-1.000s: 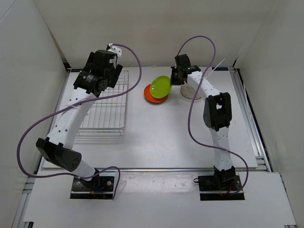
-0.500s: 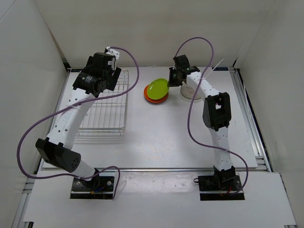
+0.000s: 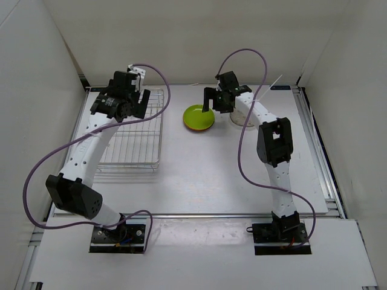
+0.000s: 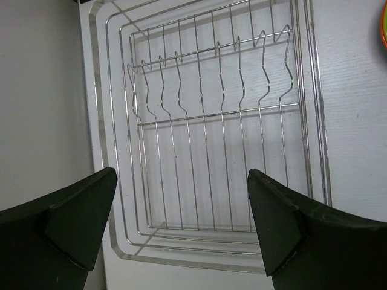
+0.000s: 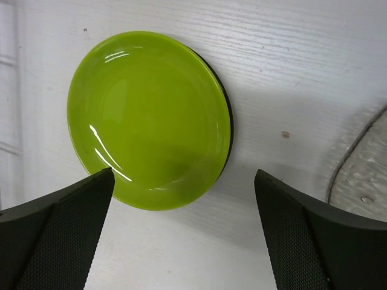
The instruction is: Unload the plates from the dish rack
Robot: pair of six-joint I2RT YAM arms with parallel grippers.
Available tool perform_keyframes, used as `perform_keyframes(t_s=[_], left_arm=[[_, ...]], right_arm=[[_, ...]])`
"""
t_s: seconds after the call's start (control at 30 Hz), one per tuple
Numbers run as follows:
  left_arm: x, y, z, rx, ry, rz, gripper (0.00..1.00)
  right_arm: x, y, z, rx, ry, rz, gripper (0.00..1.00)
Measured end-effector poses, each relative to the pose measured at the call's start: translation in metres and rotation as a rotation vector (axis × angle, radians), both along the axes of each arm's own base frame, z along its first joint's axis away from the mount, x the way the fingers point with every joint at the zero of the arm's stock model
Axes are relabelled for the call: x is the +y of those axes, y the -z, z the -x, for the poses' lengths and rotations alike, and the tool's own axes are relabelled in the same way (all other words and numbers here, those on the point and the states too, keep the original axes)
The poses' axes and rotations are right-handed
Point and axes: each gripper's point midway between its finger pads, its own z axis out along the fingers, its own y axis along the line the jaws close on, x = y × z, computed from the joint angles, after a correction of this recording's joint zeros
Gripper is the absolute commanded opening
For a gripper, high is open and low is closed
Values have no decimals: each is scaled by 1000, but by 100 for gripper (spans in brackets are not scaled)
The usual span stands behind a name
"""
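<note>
The lime green plate [image 3: 198, 116] [image 5: 148, 118] lies flat on top of a small stack of plates at the table's back middle. A dark rim [image 5: 228, 121] peeks out under its right side, and an orange rim [image 4: 383, 30] shows in the left wrist view. My right gripper [image 3: 215, 100] [image 5: 184, 235] hovers just above and to the right of the stack, open and holding nothing. The wire dish rack [image 3: 161, 130] [image 4: 205, 115] stands at the left with no plates in it. My left gripper [image 3: 124, 99] [image 4: 181, 229] hangs open over the rack's far end.
A clear glassy plate [image 3: 245, 118] [image 5: 363, 175] rests right of the stack, partly under my right arm. White walls enclose the table at the back and both sides. Purple cables loop from both arms.
My right gripper has opened and let go of the green plate, which went from tilted in the fingers to flat on the stack. The left gripper moved lower.
</note>
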Motion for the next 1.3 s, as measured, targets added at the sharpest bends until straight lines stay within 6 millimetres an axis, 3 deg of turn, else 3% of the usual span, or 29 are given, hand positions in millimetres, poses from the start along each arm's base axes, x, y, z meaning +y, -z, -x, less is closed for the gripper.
perform_keyframes(t_s=[0.1, 0.2, 0.37, 0.47, 0.63, 0.73, 1.0, 1.13, 1.3], left_arm=[[11, 6, -2, 7, -32, 90, 100], [20, 15, -4, 26, -58, 196, 100], [27, 31, -16, 53, -76, 337, 100], [30, 44, -24, 74, -81, 381, 100], [44, 66, -44, 122, -118, 414, 100], [61, 77, -47, 141, -162, 418, 100], [110, 68, -38, 107, -275, 417, 100], [123, 54, -29, 64, -297, 414, 100], [130, 42, -16, 31, -306, 408, 100]], right_arm=[[-7, -4, 3, -13, -21, 42, 100], [-17, -25, 8, -50, -46, 95, 100], [-50, -102, 22, -202, -52, 207, 100], [-83, -147, 42, -282, -13, 262, 100], [-173, -191, 70, -337, 128, 337, 100], [-237, -191, 92, -311, 247, 407, 100], [-325, -148, 163, -162, 411, 448, 100], [-345, -142, 185, -141, 463, 451, 100], [-355, -153, 194, -176, 491, 438, 100]])
